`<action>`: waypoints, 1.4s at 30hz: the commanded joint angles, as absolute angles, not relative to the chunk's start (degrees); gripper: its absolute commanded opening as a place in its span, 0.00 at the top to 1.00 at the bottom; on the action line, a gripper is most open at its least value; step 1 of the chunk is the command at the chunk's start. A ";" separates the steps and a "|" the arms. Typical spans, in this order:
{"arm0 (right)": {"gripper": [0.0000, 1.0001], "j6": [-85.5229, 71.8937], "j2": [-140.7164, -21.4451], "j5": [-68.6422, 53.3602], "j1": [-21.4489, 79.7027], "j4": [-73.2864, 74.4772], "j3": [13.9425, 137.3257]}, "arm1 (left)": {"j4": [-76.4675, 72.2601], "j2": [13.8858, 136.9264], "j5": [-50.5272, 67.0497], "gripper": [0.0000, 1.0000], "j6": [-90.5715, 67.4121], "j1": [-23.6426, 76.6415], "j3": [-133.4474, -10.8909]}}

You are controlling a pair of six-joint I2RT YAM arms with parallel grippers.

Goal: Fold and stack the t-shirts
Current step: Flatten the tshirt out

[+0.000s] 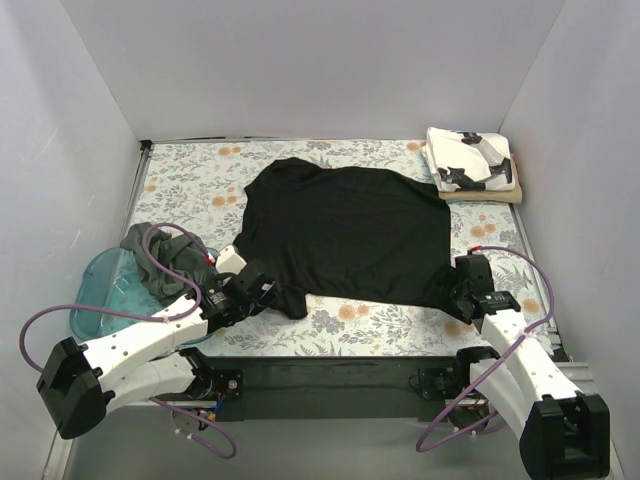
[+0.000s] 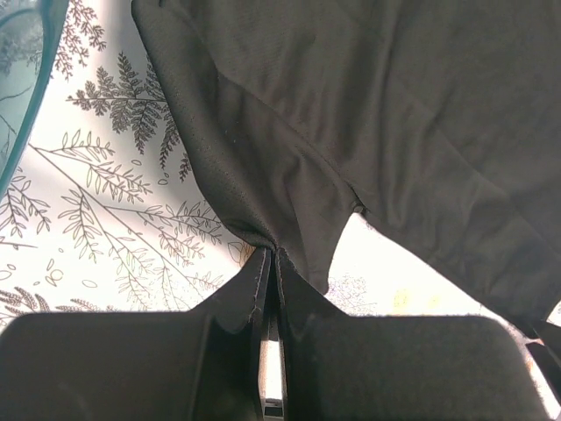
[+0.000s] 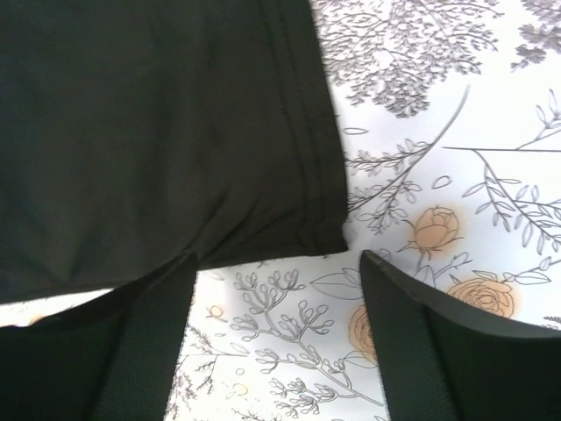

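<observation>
Right now the biggest thing is the flowery tabletop (image 1: 190, 190). The black t-shirt (image 1: 350, 235) lies spread flat on the middle of it.

The shirt lies sideways. Its long way runs from left to right. The sleeves are at the left end and the bottom hem is at the right end.

A see-through blue tub (image 1: 100, 290) sits at the near left. The grey-green shirt (image 1: 160, 255) is heaped in it.

Two folded shirts are stacked in the far right corner. The white printed shirt (image 1: 468, 160) lies on top of the tan shirt (image 1: 490, 195).

The left gripper (image 1: 268, 290) is at the near left of the black shirt. Its jaws are squeezed tight on the near sleeve, and the cloth bunches up where they pinch it.

The right gripper (image 3: 279, 263) is at the near right corner of the shirt. Its jaws are wide open and hold nothing. The hem corner (image 3: 329, 232) lies just ahead of the gap, a bit toward the far side. One finger (image 3: 149, 342) is by the black cloth. The other finger (image 3: 438, 342) is over bare tabletop.

I think the right gripper must go forward a little and close on that corner. Then both arms could lift the near long edge and carry it away from them to fold the shirt.
</observation>
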State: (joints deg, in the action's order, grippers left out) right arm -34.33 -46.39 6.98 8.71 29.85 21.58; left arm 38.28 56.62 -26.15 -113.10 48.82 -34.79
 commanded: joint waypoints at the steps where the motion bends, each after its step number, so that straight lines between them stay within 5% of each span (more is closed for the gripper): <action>1: 0.23 -36.30 -48.25 9.66 8.70 28.66 20.30 | 37.27 55.81 -29.18 1.00 -111.62 48.69 -36.65; 8: 0.51 -36.04 -50.97 8.18 8.61 24.79 19.95 | 38.05 56.34 -31.02 1.00 -111.53 48.69 -36.56; 14: 0.63 -35.16 -53.70 9.84 8.61 23.64 20.83 | 37.88 56.60 -32.08 1.00 -111.62 48.60 -36.65; 21: 0.99 -32.61 -52.39 9.23 8.61 23.38 22.49 | 39.37 58.18 -33.57 1.00 -111.80 48.60 -38.93; 32: 0.99 -25.75 -42.81 14.14 8.61 30.76 41.10 | 42.90 55.38 -44.46 1.00 -106.10 48.60 -55.18; 42: 0.99 -22.06 -38.94 20.30 8.53 34.19 63.09 | 34.10 54.14 -42.72 1.00 -82.54 48.60 -78.03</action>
